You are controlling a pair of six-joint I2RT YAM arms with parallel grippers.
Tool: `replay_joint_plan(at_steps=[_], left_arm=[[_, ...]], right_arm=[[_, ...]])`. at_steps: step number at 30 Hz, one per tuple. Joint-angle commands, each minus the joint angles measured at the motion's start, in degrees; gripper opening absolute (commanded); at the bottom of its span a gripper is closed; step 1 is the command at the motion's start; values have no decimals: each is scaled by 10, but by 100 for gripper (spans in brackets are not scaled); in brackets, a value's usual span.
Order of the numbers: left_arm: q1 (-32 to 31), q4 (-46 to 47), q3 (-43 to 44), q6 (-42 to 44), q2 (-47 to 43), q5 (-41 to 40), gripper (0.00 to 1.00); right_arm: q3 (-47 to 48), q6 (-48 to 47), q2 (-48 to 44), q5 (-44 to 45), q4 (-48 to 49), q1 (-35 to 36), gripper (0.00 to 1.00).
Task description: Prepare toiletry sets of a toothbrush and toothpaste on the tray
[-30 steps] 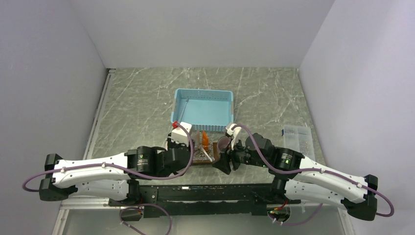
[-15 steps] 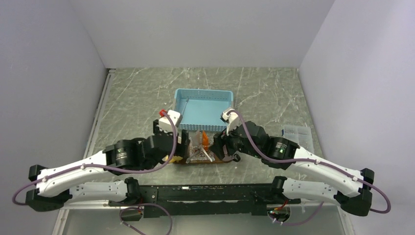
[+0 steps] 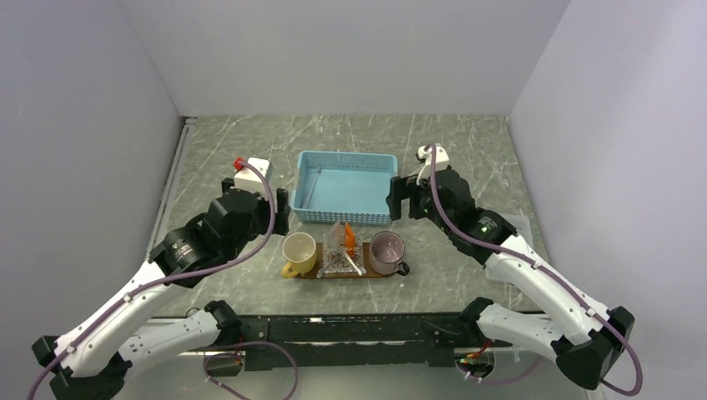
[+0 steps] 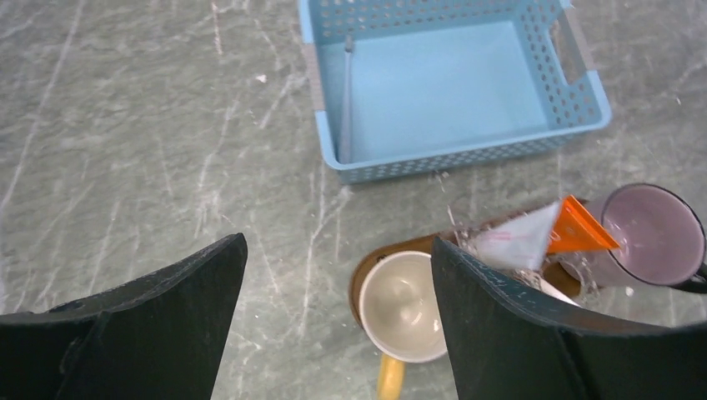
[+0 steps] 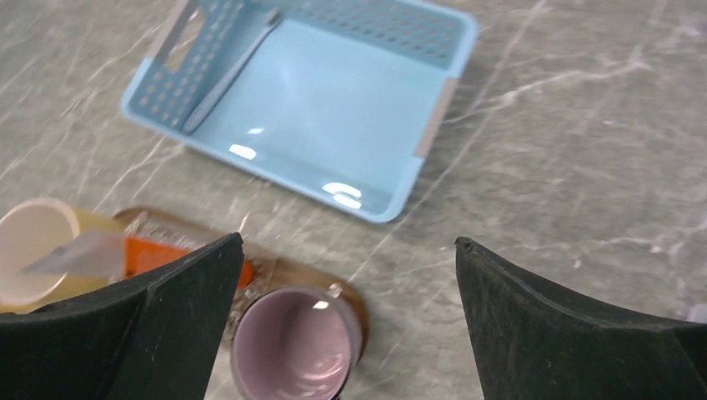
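Note:
The dark-brown tray (image 3: 342, 273) lies near the front of the table, between the arms. On it the orange toothpaste (image 3: 350, 237) lies among clear wrappers (image 3: 336, 254), between a yellow mug (image 3: 298, 248) and a purple mug (image 3: 388, 250). A thin white toothbrush (image 3: 307, 185) leans inside the blue basket (image 3: 346, 215) at its left wall. My left gripper (image 3: 281, 210) hovers open, left of the basket. The right gripper (image 3: 398, 200) hovers open at the basket's right. In the left wrist view, the left gripper (image 4: 338, 242) is empty above the yellow mug (image 4: 404, 304), with the toothbrush (image 4: 344, 100) beyond. In the right wrist view, the right gripper (image 5: 348, 240) is empty above the purple mug (image 5: 292, 346) and the toothpaste (image 5: 154, 250).
A clear plastic box (image 3: 508, 229) lies at the table's right edge. The basket (image 4: 467, 150) sits just behind the tray (image 4: 357, 287). White walls close the table in on three sides.
Both grippers have opened and risen away from the tray, the left one going back-left and the right one back-right. The yellow and purple mugs now stand uncovered at the tray's ends.

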Motion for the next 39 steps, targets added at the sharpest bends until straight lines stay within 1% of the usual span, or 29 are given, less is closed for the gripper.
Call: replay_joint_plan(at_steps=[1,3,8,12,15,18,22,26,28,33,39], left_arm=[[75,47,-5,55,-21,41,88],[112,56,-10,64,-25,60,90],[196,66,-1,74,-12,110,99],[263,74,10,88,2,139,99],[306,86,11,100,15,135,99],[320,101,10,102,23,120,99],[346,108,4,92,26,117,99],[351,124,-25,85,7,91,99],[355,138,-45,83,-7,87,99],[358,142,-60,73,-42,78,99],[358,133,-72,67,-65,66,99]], right_arm=[[5,-11,1,25,50,-67,100],[-1,-9,3,-2,61,-104,100],[-7,2,24,-18,76,-187,100],[-21,19,33,-33,96,-259,100],[-24,20,41,-22,106,-296,100],[-24,24,45,-30,124,-319,100],[-26,23,44,-22,144,-320,100],[-29,43,33,4,141,-320,100],[-38,51,19,2,148,-320,100],[-64,52,-15,-4,174,-320,100],[-66,56,-7,-5,171,-320,100]])
